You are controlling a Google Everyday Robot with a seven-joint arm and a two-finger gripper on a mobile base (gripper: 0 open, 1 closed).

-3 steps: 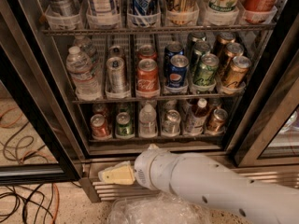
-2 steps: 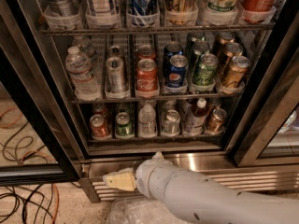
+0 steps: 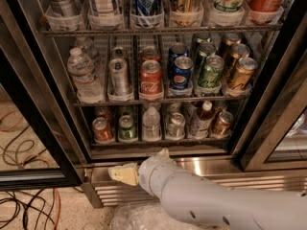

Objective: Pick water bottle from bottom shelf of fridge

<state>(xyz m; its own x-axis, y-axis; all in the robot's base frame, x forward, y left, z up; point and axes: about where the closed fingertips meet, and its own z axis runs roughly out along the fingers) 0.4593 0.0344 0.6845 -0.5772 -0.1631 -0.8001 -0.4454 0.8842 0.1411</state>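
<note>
Presently, cables [image 3: 19,210] are lying on the floor at far left. Inside the fridge [image 3: 225,166], the bottom shelf [image 3: 158,142] is carrying a red can [image 3: 101,130] and a green can [image 3: 126,128]. The water bottle [image 3: 151,123] is standing upright in the third lane, just beside a silver can [image 3: 175,125]. Lower down, the gripper [image 3: 120,173] is hovering before the steel base, well apart from the water bottle — whether it is clenched or released cannot be told. Its white arm [image 3: 216,205] is reaching in from the lower right.

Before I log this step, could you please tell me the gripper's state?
Gripper: cannot be told; it sits by the fridge's steel base, below the water bottle.
</note>
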